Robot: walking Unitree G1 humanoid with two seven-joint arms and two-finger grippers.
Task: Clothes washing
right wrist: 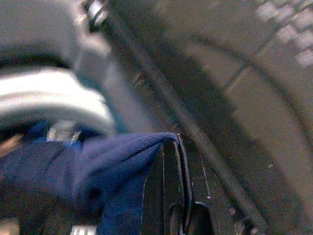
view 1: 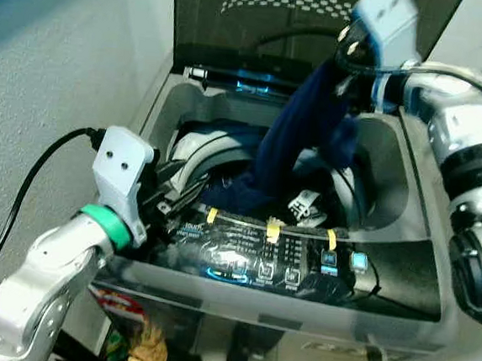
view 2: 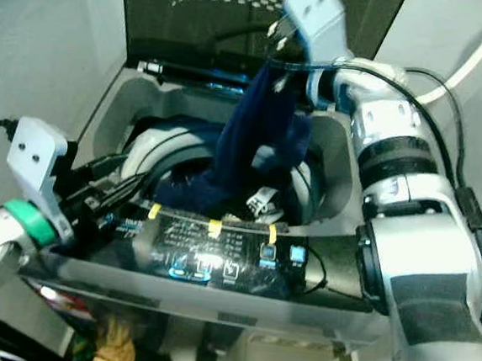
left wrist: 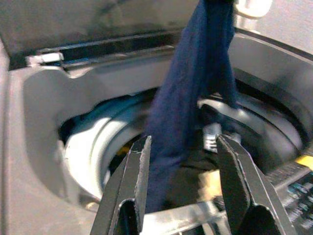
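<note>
A dark blue garment (view 1: 300,131) is pinched in the closed right gripper (right wrist: 177,142) and hung above the washing machine (view 1: 176,107) drum, its lower end trailing inside. The left gripper (left wrist: 182,147) is held wide apart at the drum's near rim, grasping nothing.

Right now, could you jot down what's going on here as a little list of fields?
Machine: top-loading washer, lid up
Held item: navy garment, hanging from above into the drum
Right gripper: shut on the garment's top, above the opening
Left gripper: open, at the washer's front left edge, pointing at the garment
Control panel: lit
</note>
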